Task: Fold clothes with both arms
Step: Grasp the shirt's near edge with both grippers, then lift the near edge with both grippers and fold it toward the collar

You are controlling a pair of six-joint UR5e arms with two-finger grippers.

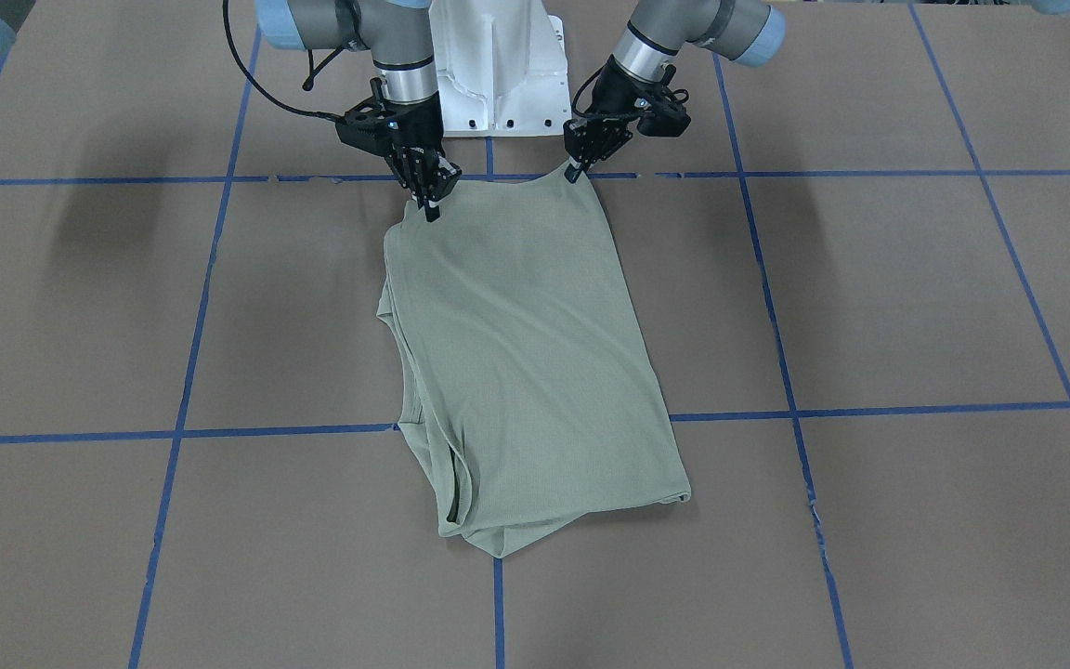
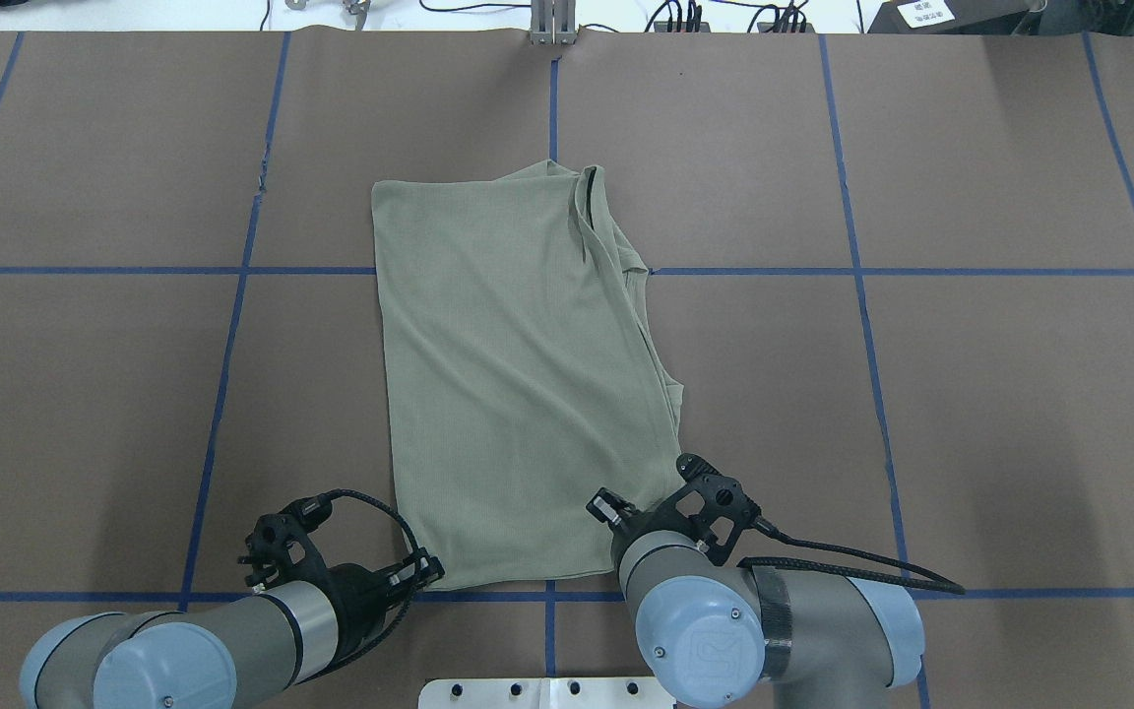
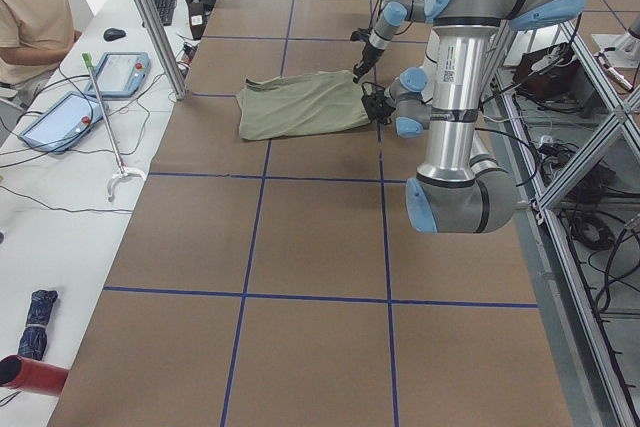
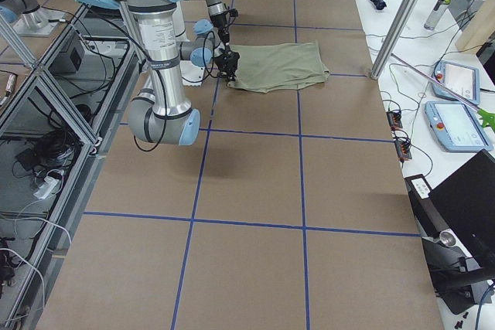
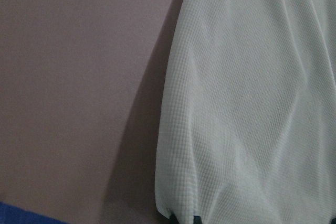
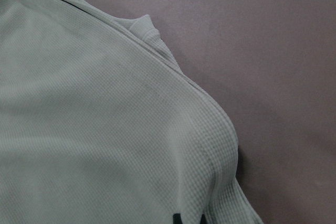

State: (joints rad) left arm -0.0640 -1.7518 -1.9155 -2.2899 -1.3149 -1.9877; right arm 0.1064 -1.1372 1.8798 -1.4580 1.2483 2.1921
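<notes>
The sage-green knit shirt [image 1: 526, 353] lies on the brown table, folded into a long narrow panel, with its sleeve layers showing along one side [image 2: 626, 266]. My left gripper [image 1: 575, 173] is shut on the corner of the shirt's edge nearest the robot base, also seen in the overhead view [image 2: 426, 569]. My right gripper [image 1: 430, 212] is closing on the other near corner [image 2: 616, 522]. The wrist views show waffle-knit cloth [image 5: 252, 103] [image 6: 94, 129] draped over the fingertips. Collar, logo and tag are hidden.
The white pedestal base [image 1: 498, 74] stands just behind both grippers. Blue tape lines [image 1: 869, 409] grid the brown table. A side bench with tablets [image 3: 60, 112], a metal post [image 3: 150, 17] and a seated operator [image 3: 30, 7] borders the table's far side.
</notes>
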